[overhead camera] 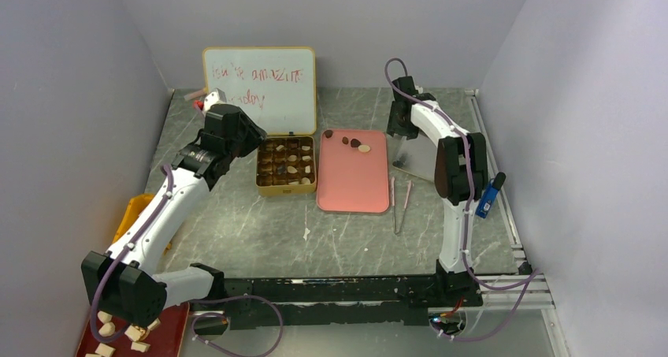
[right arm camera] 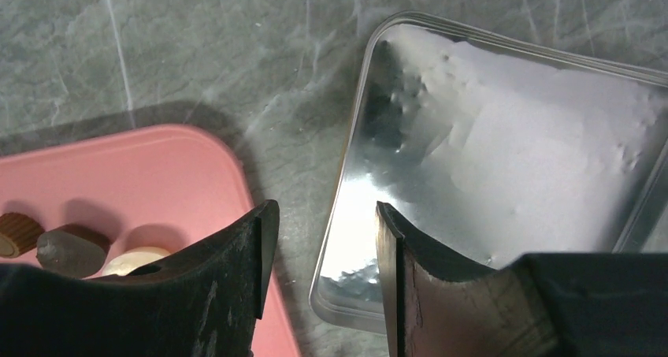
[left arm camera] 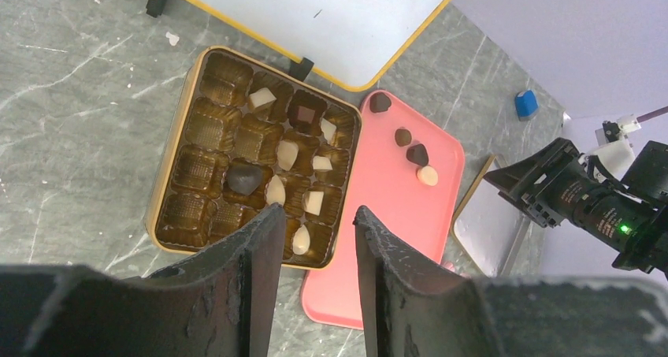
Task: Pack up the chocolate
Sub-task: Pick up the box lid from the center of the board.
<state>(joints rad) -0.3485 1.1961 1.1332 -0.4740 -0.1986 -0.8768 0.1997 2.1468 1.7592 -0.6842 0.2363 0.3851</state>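
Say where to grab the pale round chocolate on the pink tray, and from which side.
Best come down from above and pinch the pale round chocolate across its two free flanks: it lies low on the pink tray, with a dark chocolate crowding one side.

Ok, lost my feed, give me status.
Left gripper, right gripper open, empty. Four chocolates on tray, more in box. No obstruction seen.

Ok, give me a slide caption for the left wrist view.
Open left pincer above the gold chocolate box; four chocolates lie on the pink tray.
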